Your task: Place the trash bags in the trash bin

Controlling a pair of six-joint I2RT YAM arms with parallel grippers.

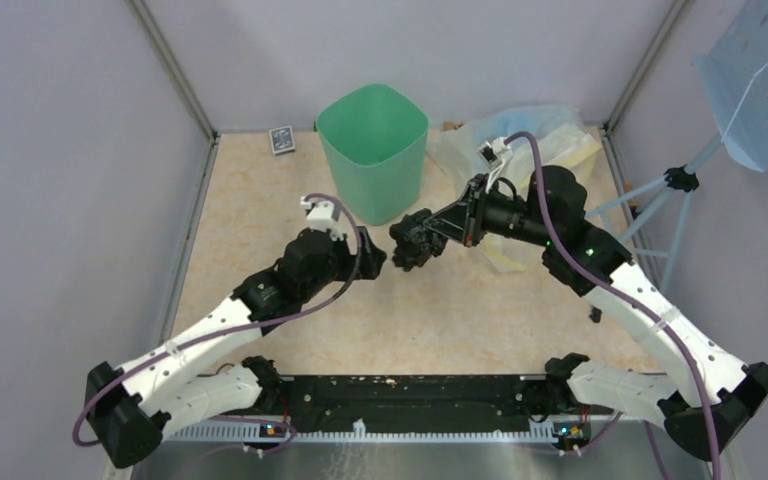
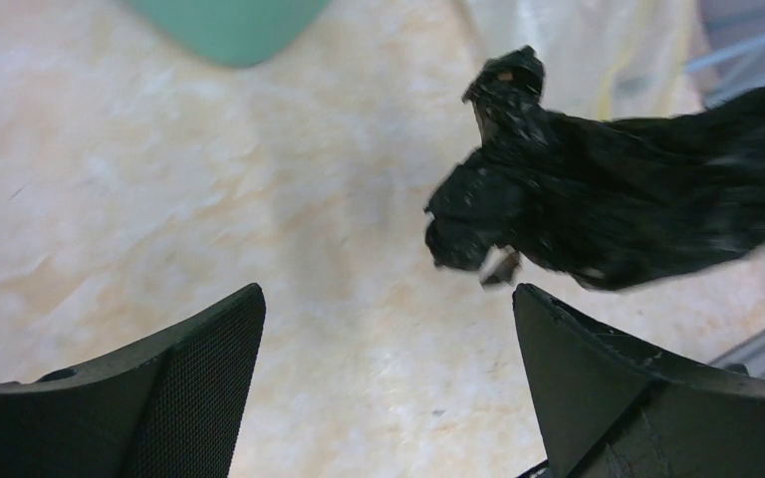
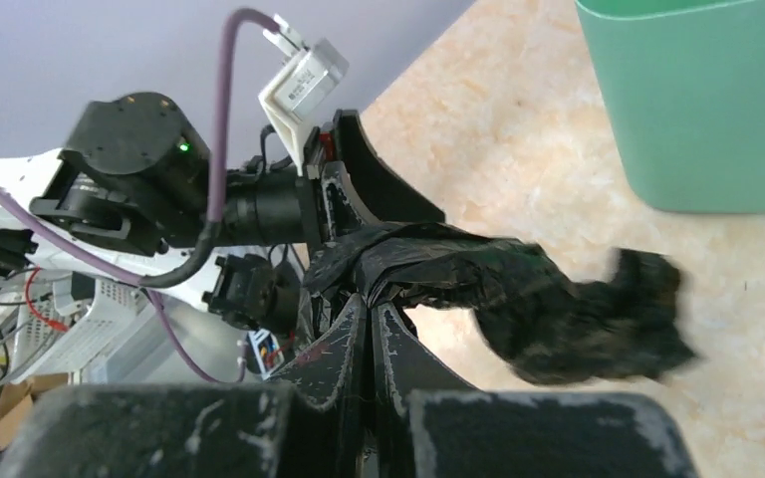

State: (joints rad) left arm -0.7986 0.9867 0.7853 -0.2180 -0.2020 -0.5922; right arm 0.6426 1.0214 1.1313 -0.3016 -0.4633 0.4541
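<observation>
While our right gripper [image 3: 371, 302] pinches the limp, slippery black plastic bag [image 2: 608, 219], our left gripper [image 2: 388, 304], spread, should seize its bunch

Black trash bag [image 1: 416, 244] is scrunched into a crinkly, glossy twisted wad. It's pinched in the right gripper [image 3: 371, 299] fingers and held up off the surface [image 1: 260, 200]. Mint-green trash bin [image 1: 370, 170] stands upright and open-topped near it, toward the far side, not touching.
</observation>
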